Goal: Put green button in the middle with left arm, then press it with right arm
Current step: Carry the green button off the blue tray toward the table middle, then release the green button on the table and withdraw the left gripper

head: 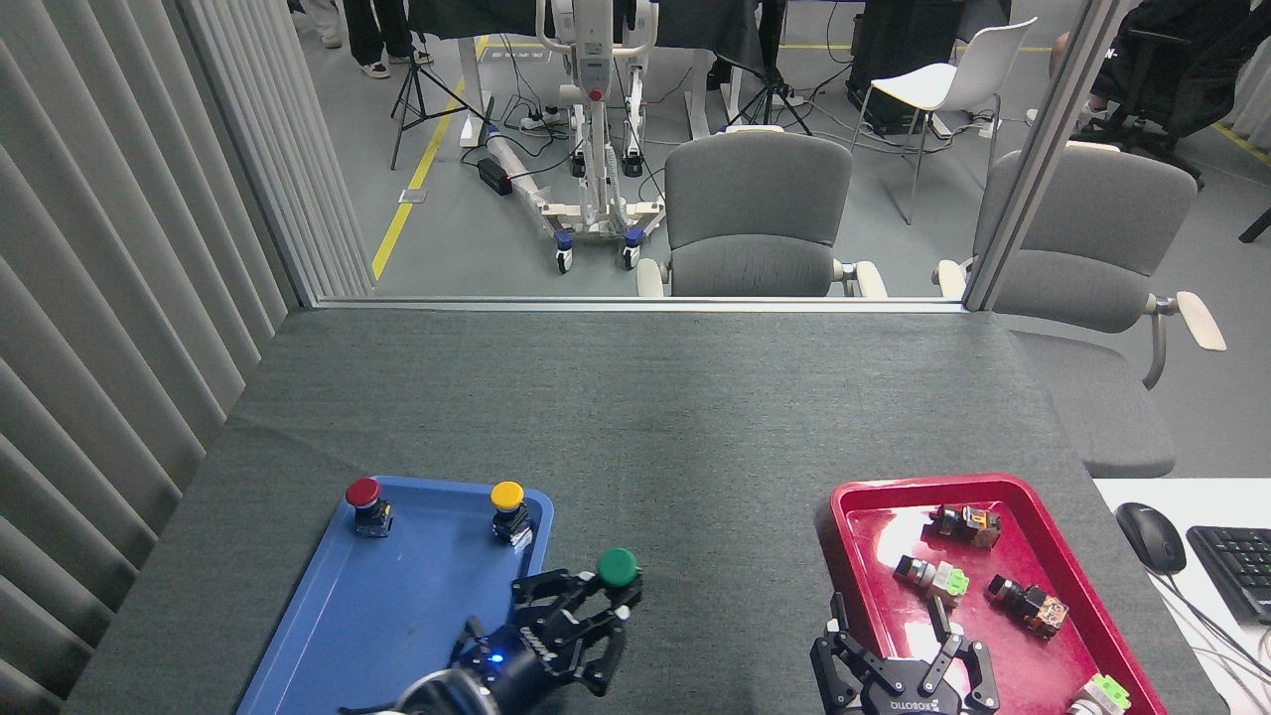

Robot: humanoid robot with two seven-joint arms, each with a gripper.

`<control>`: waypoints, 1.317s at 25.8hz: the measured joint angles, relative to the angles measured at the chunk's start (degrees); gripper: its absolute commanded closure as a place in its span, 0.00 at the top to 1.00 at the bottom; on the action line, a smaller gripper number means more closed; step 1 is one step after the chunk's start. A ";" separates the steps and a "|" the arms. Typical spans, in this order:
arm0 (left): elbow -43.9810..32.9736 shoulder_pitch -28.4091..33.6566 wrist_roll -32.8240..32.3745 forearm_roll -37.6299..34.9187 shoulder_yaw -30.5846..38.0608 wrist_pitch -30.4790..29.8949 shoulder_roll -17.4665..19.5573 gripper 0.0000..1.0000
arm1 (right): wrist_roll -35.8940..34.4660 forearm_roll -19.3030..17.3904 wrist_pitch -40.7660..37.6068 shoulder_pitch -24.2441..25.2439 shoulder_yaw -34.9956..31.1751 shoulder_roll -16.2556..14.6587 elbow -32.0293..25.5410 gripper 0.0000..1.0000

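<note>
The green button, a round dark-green cap on a dark body, is held in the closed fingers of the left gripper. It sits just past the right edge of the blue tray, over the bare dark grey table covering between the two trays. The left arm shows a small blue light.

On the blue tray's far end stand a red button and a yellow button, well apart. To the right lies a red tray holding several small switches. The right gripper hovers at the red tray's near left corner with its fingers spread apart, holding nothing.

Beyond the table are a glass partition, two grey chairs and a white wheeled stand. Ribbed grey panels line the left side. A mouse and keyboard sit at far right.
</note>
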 measured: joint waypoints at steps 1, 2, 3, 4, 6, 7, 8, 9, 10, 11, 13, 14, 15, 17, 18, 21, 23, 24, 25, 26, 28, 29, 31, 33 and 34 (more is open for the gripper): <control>1.56 -0.41 0.07 -0.01 -2.05 3.08 -0.99 0.00 | 0.00 0.00 0.00 0.01 -0.11 0.00 0.00 1.00; 3.57 -0.78 0.07 -0.02 -3.83 5.57 -2.13 0.00 | 0.00 0.00 0.00 0.02 -0.18 0.00 0.00 1.00; 5.37 -1.09 0.21 -0.02 -4.99 8.02 -3.14 0.00 | 0.00 0.00 0.00 0.03 -0.22 0.00 0.00 1.00; 7.00 -1.30 0.43 -0.02 -5.80 9.52 -4.09 0.00 | 0.00 0.00 0.00 0.05 -0.26 0.00 0.00 1.00; 9.80 -1.52 0.57 -0.01 -6.73 11.58 -6.04 0.00 | 0.01 0.00 0.00 0.06 -0.31 0.00 -0.02 1.00; 11.01 -1.74 0.82 0.02 -6.98 12.50 -7.01 0.00 | 0.02 0.00 0.00 0.06 -0.32 0.00 -0.03 0.99; 12.10 -1.98 1.05 0.05 -7.15 13.02 -7.90 0.00 | 0.02 0.00 0.00 0.07 -0.32 0.00 -0.03 0.99; 13.22 -2.23 1.18 0.10 -7.26 13.55 -8.51 0.00 | 0.04 0.00 0.00 0.07 -0.33 0.00 -0.02 0.99; 14.25 -2.51 1.29 0.16 -7.31 14.05 -8.95 0.00 | 0.05 0.00 0.00 0.07 -0.33 0.00 -0.02 0.99; 15.11 -2.73 1.57 0.22 -7.32 14.53 -9.31 0.03 | 0.09 0.00 0.00 0.07 -0.33 0.00 -0.01 0.99; 16.26 -2.98 2.09 0.44 -7.31 15.29 -9.80 0.51 | 0.19 0.00 0.00 0.07 -0.33 0.00 0.00 0.99; 16.60 -3.04 2.27 0.58 -7.26 15.49 -9.89 0.84 | 0.19 0.00 0.00 0.07 -0.34 0.00 0.00 0.99; 16.88 -3.07 2.38 0.75 -7.19 16.03 -9.97 0.95 | 0.19 -0.02 0.01 0.07 -0.34 0.02 0.00 0.99; 17.19 -3.10 2.36 1.34 -7.09 17.07 -10.06 0.99 | 0.17 -0.05 0.14 0.07 -0.34 0.07 0.00 0.99; 17.32 -3.04 1.52 1.87 -7.05 17.74 -10.06 0.99 | 0.14 -0.06 0.14 0.07 -0.34 0.08 0.00 0.99; 17.00 -2.66 1.27 3.35 -7.08 18.12 -9.82 0.99 | 0.07 -0.11 0.16 0.07 -0.34 0.17 0.01 0.99; 15.80 -1.70 1.24 3.88 -7.11 17.62 -9.35 0.99 | 0.05 -0.14 0.16 0.05 -0.34 0.22 0.01 0.99; 14.72 -1.45 1.25 4.03 -7.07 17.61 -9.08 0.99 | 0.05 -0.15 0.17 0.02 -0.35 0.25 0.01 0.99; 13.50 -1.05 1.48 4.13 -7.09 17.42 -8.80 0.99 | 0.03 -0.16 0.17 -0.03 -0.34 0.30 0.01 0.99; 12.24 -0.51 1.43 4.19 -7.13 16.85 -8.51 0.99 | -0.04 -0.16 0.09 -0.08 -0.34 0.32 0.01 0.99; 9.45 0.25 1.39 4.24 -7.08 16.84 -7.91 0.99 | -0.24 -0.17 -0.01 -0.19 -0.33 0.38 0.01 0.99; 8.07 0.95 1.28 4.24 -7.09 16.83 -7.70 0.99 | -0.26 -0.17 -0.11 -0.26 -0.29 0.43 0.02 0.99; 4.67 2.21 1.14 4.22 -6.96 16.71 -6.94 0.99 | -0.08 -0.17 -0.29 -0.43 -0.19 0.68 0.01 0.99; 1.04 3.92 1.13 4.24 -6.14 17.12 -5.22 0.99 | 0.05 -0.17 -0.31 -0.59 -0.01 0.98 0.04 0.99; -0.76 4.67 1.13 4.27 -5.21 17.66 -4.36 0.99 | 0.10 -0.17 -0.31 -0.69 0.11 1.09 0.06 0.99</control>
